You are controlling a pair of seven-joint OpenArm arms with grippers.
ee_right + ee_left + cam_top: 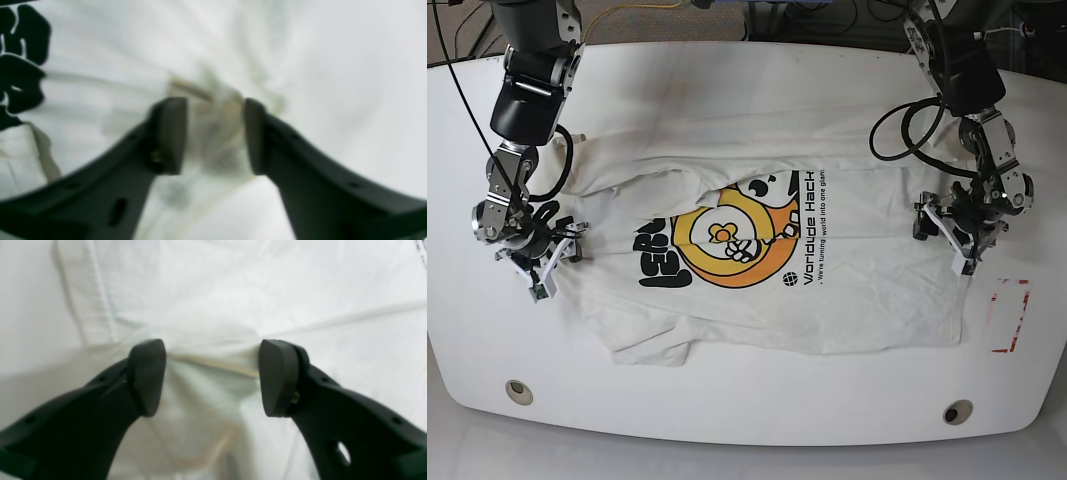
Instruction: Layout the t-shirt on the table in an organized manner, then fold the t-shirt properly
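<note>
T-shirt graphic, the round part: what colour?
Orange-yellow rings on the white t-shirt, clearest in the base view.

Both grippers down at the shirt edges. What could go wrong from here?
1. The right gripper has bunched cloth between half-open jaws; it may slip out, or drag a crease.
2. The left gripper stands wide over a ridge of the t-shirt; closing may catch one layer only.
3. A flap lies folded over the graphic; folding now could trap it.

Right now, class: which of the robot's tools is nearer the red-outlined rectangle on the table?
Left. The left tool sits just beside the red-outlined rectangle, at the t-shirt edge; the right tool is across the table.
</note>
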